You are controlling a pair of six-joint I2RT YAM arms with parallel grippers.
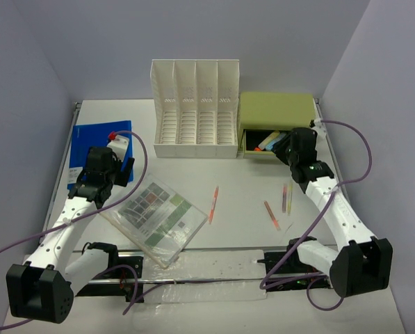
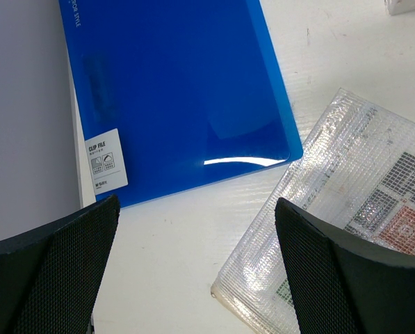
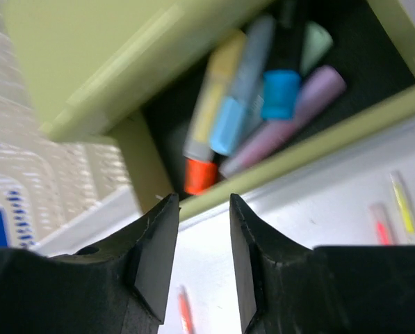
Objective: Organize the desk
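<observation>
Your desk (image 1: 249,174) lies under both arms. At its left edge, one blue folder (image 2: 179,90) reads "CLIP FILE". Four pens (image 1: 213,204) lie loose near the front. At the far edge stand one four-slot rack (image 1: 195,111) and one green box (image 1: 277,110). The left claw (image 2: 197,229) is wide open and empty. The right claw (image 3: 202,209) is narrowly parted and empty.

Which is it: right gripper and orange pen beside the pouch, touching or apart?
Apart. Top view: right gripper at the drawer box, orange pen across bare desk.

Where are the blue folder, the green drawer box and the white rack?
blue folder (image 2: 179,90), left wrist view, middle of its cover.
green drawer box (image 1: 277,110), top view, on its flat top.
white rack (image 1: 186,129), top view, on its slotted floor.
</observation>
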